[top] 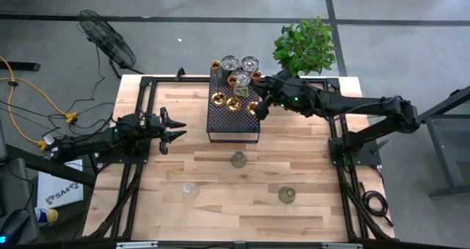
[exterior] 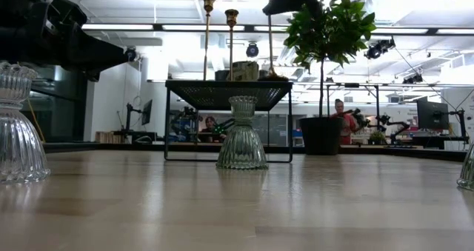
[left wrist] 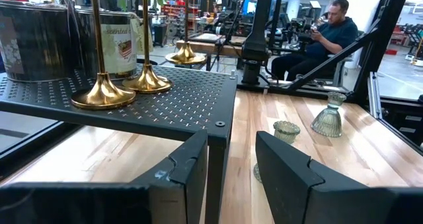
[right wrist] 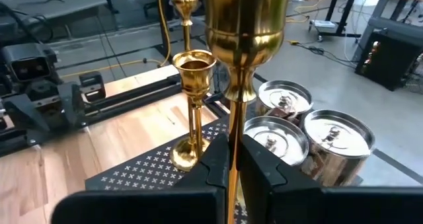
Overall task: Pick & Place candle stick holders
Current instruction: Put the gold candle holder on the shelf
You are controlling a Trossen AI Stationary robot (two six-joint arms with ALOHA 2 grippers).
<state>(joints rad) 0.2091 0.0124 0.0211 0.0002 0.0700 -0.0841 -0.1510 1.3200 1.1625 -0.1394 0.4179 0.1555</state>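
Three brass candlestick holders stand on a black perforated stand [top: 233, 124] at the table's far middle. My right gripper [top: 258, 102] is shut on the rightmost one [right wrist: 248, 26]. The other two [top: 217, 98] [top: 233, 103] rest on their round bases. Three clear-glass holders [top: 239, 159] [top: 191, 191] [top: 286, 195] sit on the table on their wide bases. My left gripper [top: 176, 128] is open and empty, left of the stand, level with its near left corner [left wrist: 221, 125]. My right gripper pinches the brass holder's slender stem [right wrist: 232, 128] between its two fingers, below the cup. The fingers [right wrist: 261, 168] come level from the table's right and lie across the stem. The holder stays upright; whether its base [top: 253, 108] is clear of the stand, I cannot tell.
Three silver tins [top: 230, 63] [top: 250, 63] [top: 242, 78] stand at the stand's far end, close behind the brass holders. A black-potted green plant [top: 305, 47] stands at the far right. People sit in the room beyond [left wrist: 324, 39].
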